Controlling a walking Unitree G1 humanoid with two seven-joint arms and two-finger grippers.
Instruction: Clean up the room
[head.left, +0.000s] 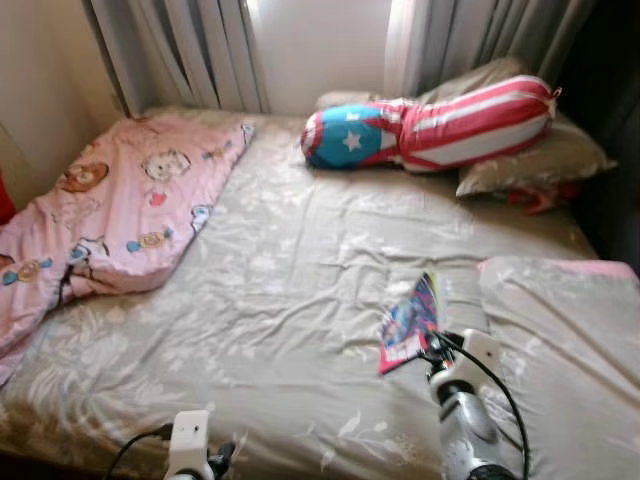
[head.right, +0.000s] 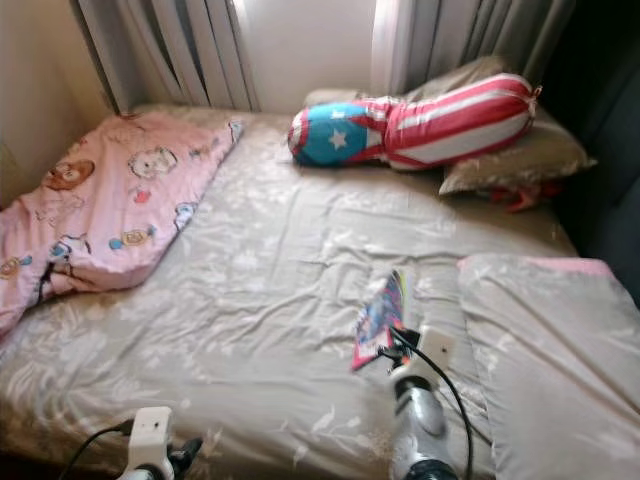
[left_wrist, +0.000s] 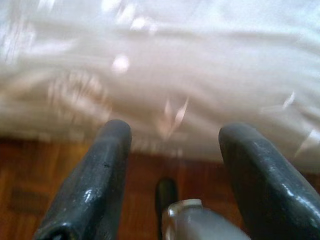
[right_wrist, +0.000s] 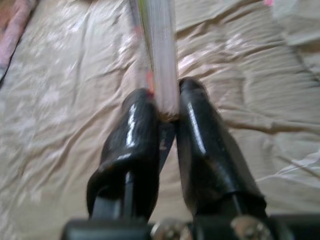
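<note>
Right hand (right_wrist: 167, 117) clamped on the spine end of a thin colourful book (head.left: 411, 320), held on edge well above the bed (head.left: 280, 290). Wide bare sheet left open from the book toward the bed's near edge. Left hand (left_wrist: 172, 145) spread open, gripping nothing, low at that near edge over wooden floor (left_wrist: 30, 200). Book cover too blurred to read. Folded grey cover (head.left: 560, 340) just right of the book. Pink quilt (head.left: 120, 210) far left. Striped star bolster (head.left: 430, 125) on pillows (head.left: 540, 160) by the curtains (head.left: 190, 50).
</note>
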